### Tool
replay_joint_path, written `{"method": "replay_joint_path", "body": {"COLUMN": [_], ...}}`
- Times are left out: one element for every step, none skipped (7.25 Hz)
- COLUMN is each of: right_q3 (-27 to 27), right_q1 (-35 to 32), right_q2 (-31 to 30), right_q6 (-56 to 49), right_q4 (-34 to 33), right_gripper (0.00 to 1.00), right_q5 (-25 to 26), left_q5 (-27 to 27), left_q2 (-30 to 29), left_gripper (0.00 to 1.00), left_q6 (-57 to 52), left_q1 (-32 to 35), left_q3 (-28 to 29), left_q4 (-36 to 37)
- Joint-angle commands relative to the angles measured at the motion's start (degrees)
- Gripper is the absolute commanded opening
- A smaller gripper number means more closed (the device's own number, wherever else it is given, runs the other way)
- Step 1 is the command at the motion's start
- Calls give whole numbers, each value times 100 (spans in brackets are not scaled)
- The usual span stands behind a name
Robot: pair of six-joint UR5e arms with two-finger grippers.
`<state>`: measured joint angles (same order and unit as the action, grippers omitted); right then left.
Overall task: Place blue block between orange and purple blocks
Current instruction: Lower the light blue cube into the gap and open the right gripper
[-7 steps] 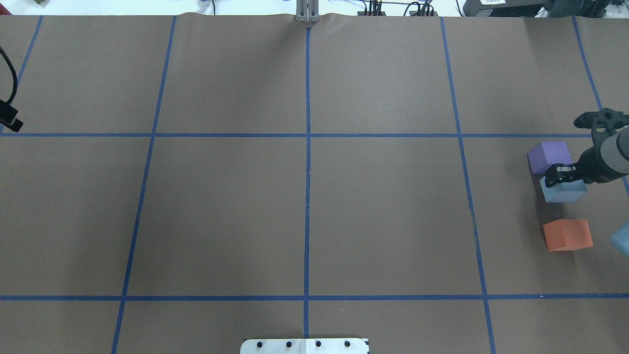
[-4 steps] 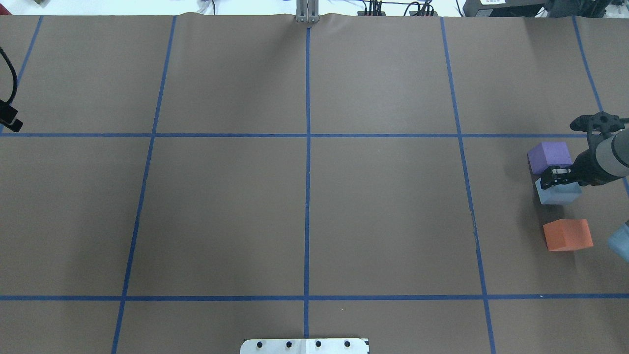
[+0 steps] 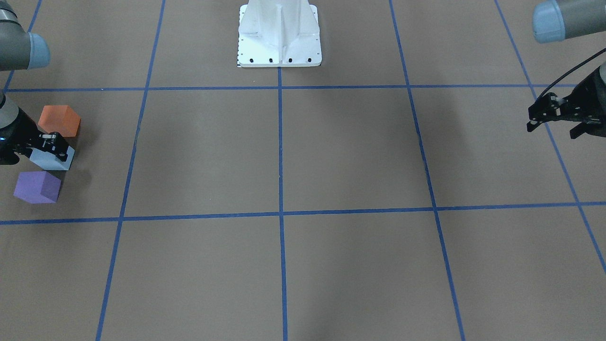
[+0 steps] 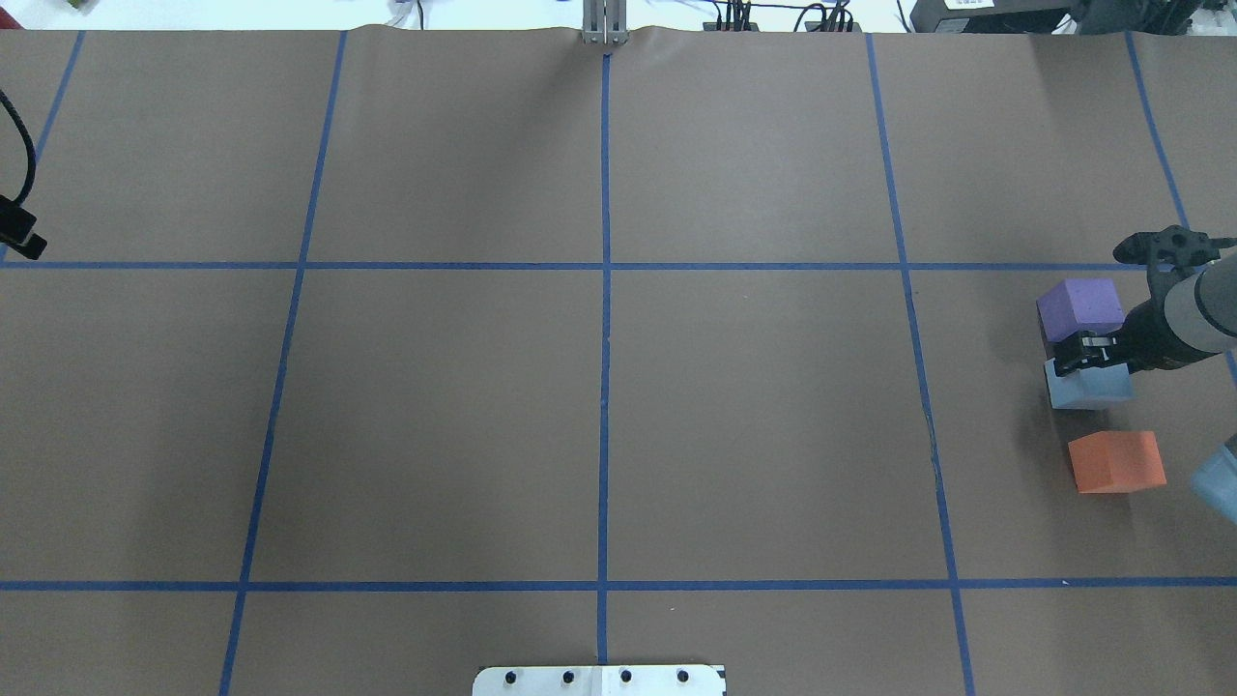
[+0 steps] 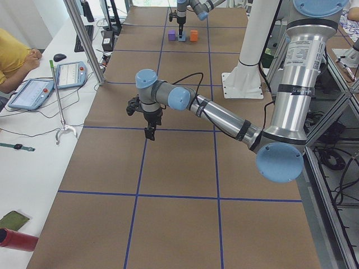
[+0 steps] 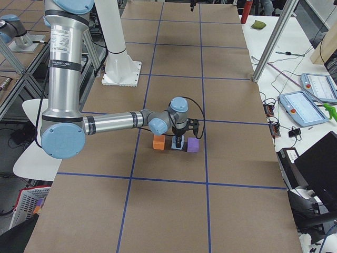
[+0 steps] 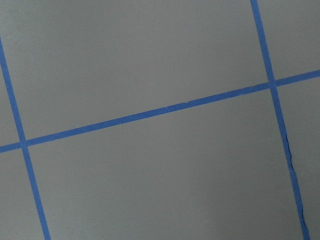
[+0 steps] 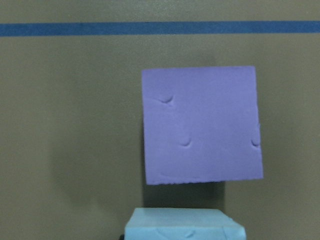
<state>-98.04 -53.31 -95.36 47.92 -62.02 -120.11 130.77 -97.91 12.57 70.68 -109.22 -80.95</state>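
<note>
The light blue block is in my right gripper, whose jaws are opening around its top. It sits low between the purple block and the orange block, closer to the purple one. I cannot tell whether it touches the table. In the front view, the blue block is between orange and purple. The right wrist view shows the purple block ahead and the blue block's top at the bottom edge. My left gripper hangs open and empty far away.
Brown paper with a blue tape grid covers the table. The robot's white base plate stands at the middle of the robot's side. The left wrist view shows only bare paper and tape lines.
My right gripper has carried the blue block down and slightly left in the overhead view, lower between the purple and orange blocks. The left arm has not moved.
</note>
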Motion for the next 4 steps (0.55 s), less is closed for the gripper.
{"method": "replay_joint_path", "body": {"right_q3": [-100, -327, -425, -374], "right_q1": [-39, -57, -396, -1061], "right_q2": [-131, -237, -203, -203], "right_q6": [-46, -54, -63, -290], "right_q4": [268, 278, 200, 191], "right_gripper": [100, 100, 100, 100], "right_q5": [-39, -56, -430, -1130], "left_q5": [-8, -8, -16, 1], "left_q2": [0, 0, 0, 8], "left_gripper": [100, 100, 100, 100], "left_q6": [0, 0, 0, -9], "left_q1": [-2, -2, 7, 42], "left_q3": [-3, -3, 14, 40], "left_q4": [0, 0, 0, -17]}}
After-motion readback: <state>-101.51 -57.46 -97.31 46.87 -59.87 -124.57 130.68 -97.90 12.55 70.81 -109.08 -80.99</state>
